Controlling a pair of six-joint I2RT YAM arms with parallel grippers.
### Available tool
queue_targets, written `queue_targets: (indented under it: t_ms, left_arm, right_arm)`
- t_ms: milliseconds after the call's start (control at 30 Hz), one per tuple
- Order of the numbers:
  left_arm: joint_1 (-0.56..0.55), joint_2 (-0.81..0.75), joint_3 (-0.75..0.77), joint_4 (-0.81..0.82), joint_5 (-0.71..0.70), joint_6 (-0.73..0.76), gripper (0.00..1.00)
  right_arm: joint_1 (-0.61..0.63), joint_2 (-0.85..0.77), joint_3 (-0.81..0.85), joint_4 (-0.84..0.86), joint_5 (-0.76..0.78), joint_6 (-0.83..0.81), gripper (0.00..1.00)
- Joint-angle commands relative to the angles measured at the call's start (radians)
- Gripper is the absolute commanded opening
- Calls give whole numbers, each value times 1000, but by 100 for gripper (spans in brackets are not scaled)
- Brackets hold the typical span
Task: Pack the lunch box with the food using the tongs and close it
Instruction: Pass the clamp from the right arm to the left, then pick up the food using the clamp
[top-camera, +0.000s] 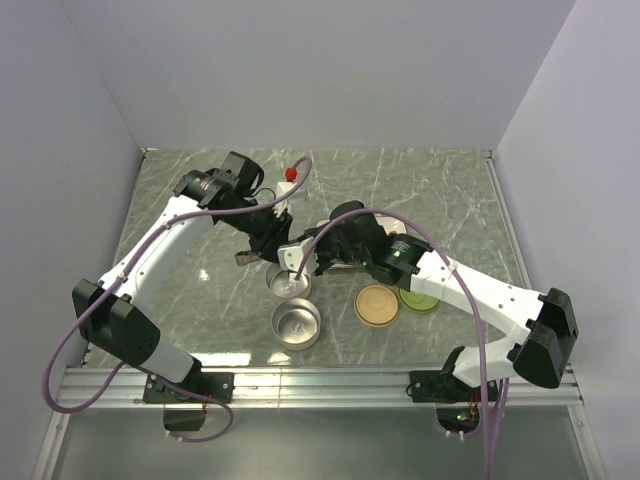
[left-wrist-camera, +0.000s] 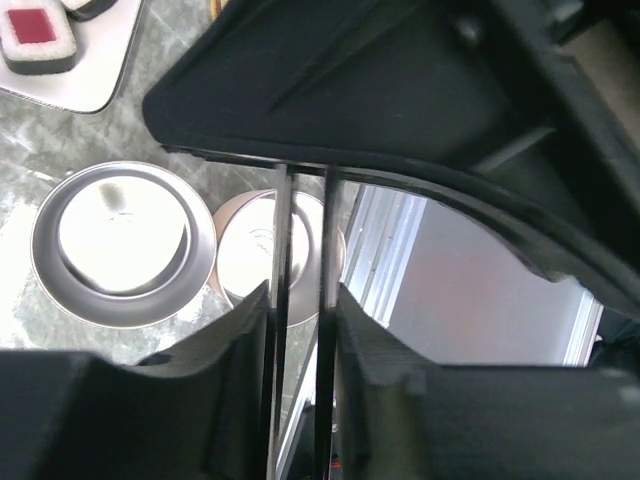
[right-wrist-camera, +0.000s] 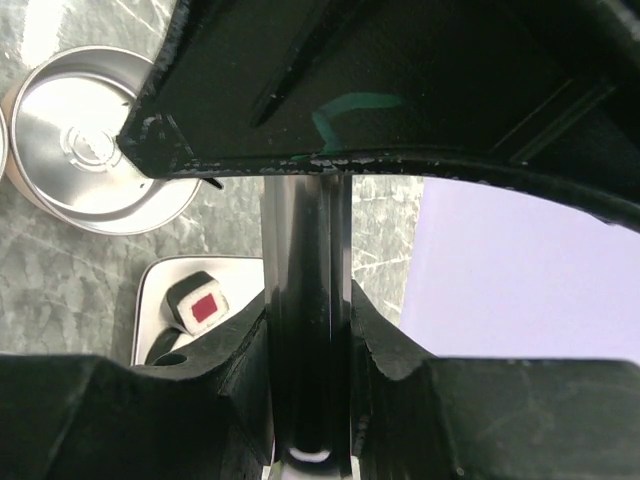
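Note:
The tongs (left-wrist-camera: 282, 230) run as two thin arms, a small gap between them, through my left gripper (left-wrist-camera: 303, 290), whose fingers press on them from both sides. Their joined end (right-wrist-camera: 300, 230) sits clamped in my right gripper (right-wrist-camera: 308, 300). In the top view both grippers, left (top-camera: 268, 240) and right (top-camera: 325, 255), meet mid-table above the lunch box's round metal tins (top-camera: 289, 282) (top-camera: 296, 323). Both tins look empty (left-wrist-camera: 120, 240). The food, sushi blocks with red centres (right-wrist-camera: 205, 305) (left-wrist-camera: 38, 35), lies on a white plate (right-wrist-camera: 150, 290). A red piece (top-camera: 291, 173) shows at the plate's far end.
A tan round lid (top-camera: 377, 305) and a green round lid (top-camera: 418, 298) lie to the right of the tins, under the right forearm. Grey walls close the marble table on three sides, and a metal rail (top-camera: 320, 378) runs along the near edge.

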Motion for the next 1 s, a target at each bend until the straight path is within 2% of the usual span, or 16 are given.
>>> queue_targets:
  t_ms: [0,67,100,167,200,300,433,567,633,767,867,900,967]
  left_arm:
    - [-5,-15,24,21,-21,-1,29]
    - [-4,-19,30,35,-47,-15,25]
    - [-4,-21,33,43,-55,-29,22]
    - [-4,-26,45,56,-87,-31,18]
    - [-4,-27,50,64,-98,-49,15]
    - [-4,-26,71,84,-173,-66,12]
    - [-5,-10,114,73,-257,-48,12]
    - [-5,-4,151,49,-345,-25,22]
    - [-5,-1,165,40,-369,-17,27]
    - [-11,14,185,3,-406,20,36]
    - [-27,36,203,-23,-438,43,44]
    - [-31,42,211,-28,-448,48,45]
    - [-41,66,220,-39,-466,54,47]
  right_arm:
    - [-1,-48,-7,36,26,-3,25]
    - [1,-54,-7,38,37,2,38]
    - [1,-65,-8,41,39,11,50]
    - [2,-92,-10,53,45,28,60]
    - [4,-101,-9,51,46,36,75]
    - [7,-152,2,41,45,95,94]
    - [7,-227,22,-42,43,207,98]
    - [-10,-310,38,-148,71,399,99]
    - [-44,-350,16,-194,31,459,100]
    - [-223,-440,-39,-266,-64,601,100]
    - [-321,-451,-51,-341,-139,686,100]
    - [-384,-451,-53,-357,-164,706,100]
    - [-432,-451,-67,-393,-207,753,100]
